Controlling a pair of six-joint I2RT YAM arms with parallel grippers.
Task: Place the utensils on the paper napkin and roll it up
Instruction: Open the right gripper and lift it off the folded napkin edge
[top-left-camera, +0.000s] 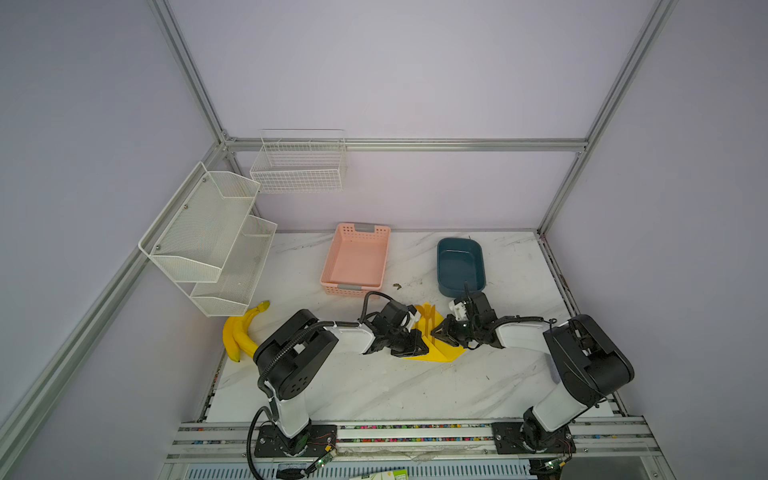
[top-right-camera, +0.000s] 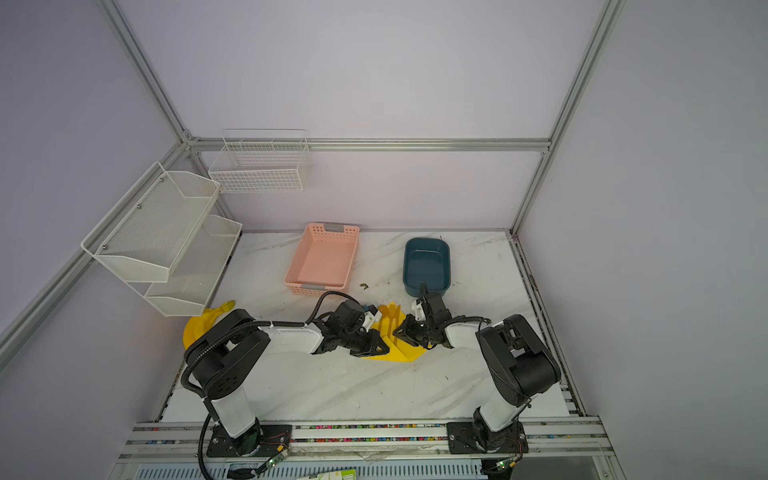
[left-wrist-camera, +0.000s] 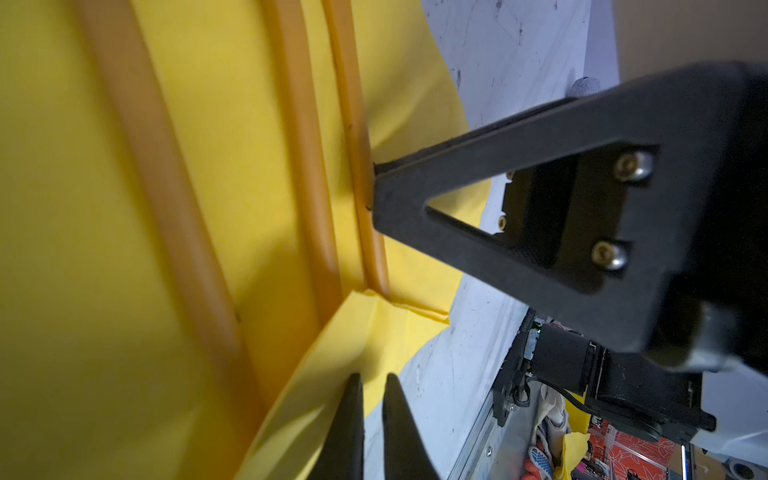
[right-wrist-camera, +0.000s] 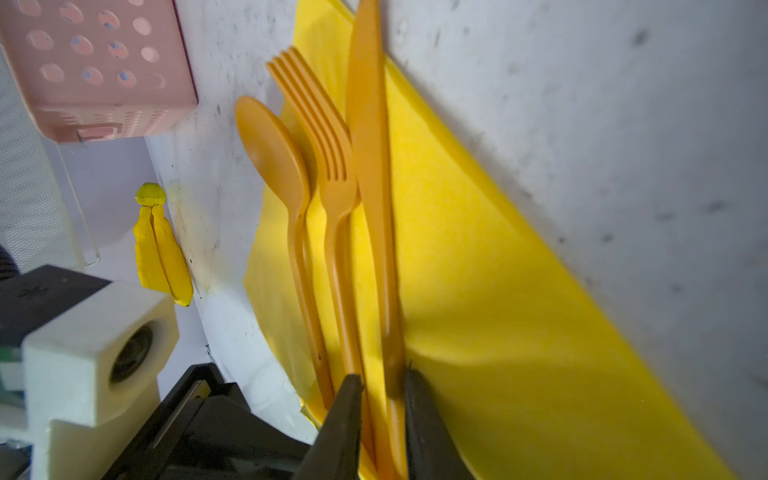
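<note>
The yellow paper napkin (top-left-camera: 446, 353) (top-right-camera: 401, 353) lies on the marble table between both grippers. The utensils lie side by side on it: spoon (right-wrist-camera: 270, 153), fork (right-wrist-camera: 328, 137) and knife (right-wrist-camera: 368, 124), with their heads past the napkin's far edge. My right gripper (right-wrist-camera: 382, 380) (top-left-camera: 434, 332) points down with its jaws partly open astride the knife handle. A napkin corner (left-wrist-camera: 353, 332) is folded up over the handle ends. My left gripper (left-wrist-camera: 372, 378) (top-left-camera: 419, 345) is shut, its tips resting at that fold's edge with bare table in the slit between them.
A pink basket (top-left-camera: 355, 259) and a dark blue tub (top-left-camera: 459, 266) stand behind the napkin. Yellow bananas (top-left-camera: 239, 332) lie at the left by a white mesh shelf (top-left-camera: 208, 241). A wire basket (top-left-camera: 299, 166) hangs on the back wall.
</note>
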